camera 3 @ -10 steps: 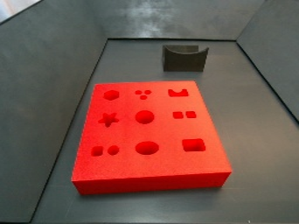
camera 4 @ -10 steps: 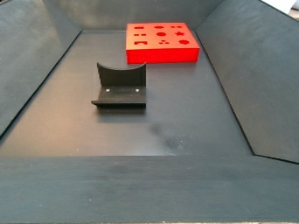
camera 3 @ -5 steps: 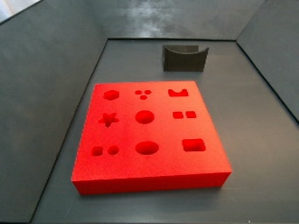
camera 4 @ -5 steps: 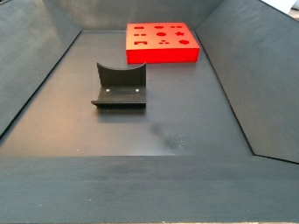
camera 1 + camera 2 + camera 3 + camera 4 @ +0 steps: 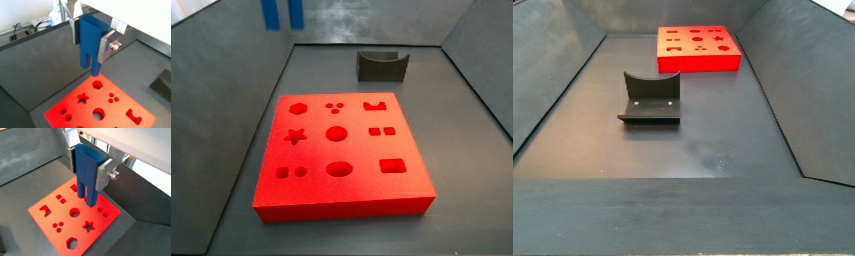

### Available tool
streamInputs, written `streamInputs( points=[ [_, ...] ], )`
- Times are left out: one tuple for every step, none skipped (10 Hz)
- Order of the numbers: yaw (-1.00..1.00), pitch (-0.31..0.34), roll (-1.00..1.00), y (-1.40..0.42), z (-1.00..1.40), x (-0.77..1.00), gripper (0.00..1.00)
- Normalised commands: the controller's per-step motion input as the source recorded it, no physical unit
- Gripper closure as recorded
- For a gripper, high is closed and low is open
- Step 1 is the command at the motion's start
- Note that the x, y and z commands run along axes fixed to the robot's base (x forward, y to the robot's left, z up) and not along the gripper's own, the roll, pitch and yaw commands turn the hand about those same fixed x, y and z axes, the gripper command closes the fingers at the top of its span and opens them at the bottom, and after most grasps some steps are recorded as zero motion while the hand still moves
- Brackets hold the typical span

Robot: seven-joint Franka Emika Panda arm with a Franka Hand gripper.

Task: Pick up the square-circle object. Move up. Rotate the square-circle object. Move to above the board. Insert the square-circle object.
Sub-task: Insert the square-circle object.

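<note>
The gripper (image 5: 89, 42) is shut on the square-circle object (image 5: 90, 37), a narrow bright blue peg held upright with its two prongs pointing down. Both wrist views show it between the silver fingers (image 5: 103, 175), high above the board (image 5: 67, 105), a flat red slab with several shape cut-outs. In a side view only the two blue prongs (image 5: 282, 12) show at the top edge, beyond the board's far left corner (image 5: 318, 150). The gripper is out of view in a side view, where the board (image 5: 700, 62) lies at the far end.
The dark fixture (image 5: 382, 65) stands on the grey floor behind the board, and shows in a side view mid-floor (image 5: 649, 98). Sloping grey walls (image 5: 553, 70) enclose the bin.
The two blue prongs have come into a side view at its top edge. The board and fixture have not moved.
</note>
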Motion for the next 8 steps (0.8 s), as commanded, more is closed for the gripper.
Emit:
streamInputs(
  points=[
    [0.00, -0.040, 0.00, -0.31, -0.56, 0.07, 1.00],
    [-0.04, -0.046, -0.02, -0.23, -0.59, 0.07, 1.00],
    [-0.01, -0.040, -0.02, -0.26, -0.63, 0.11, 1.00],
    [0.21, 0.000, 0.00, -0.51, -0.76, 0.11, 1.00],
    [0.30, 0.000, 0.04, -0.57, -0.67, 0.13, 1.00],
    [0.22, 0.000, 0.13, -0.52, -0.59, 0.19, 1.00],
    [0.14, -0.099, 0.21, -0.43, -0.57, 0.17, 1.00],
    [0.09, -0.100, 0.29, -0.38, -0.55, 0.19, 1.00]
  ],
)
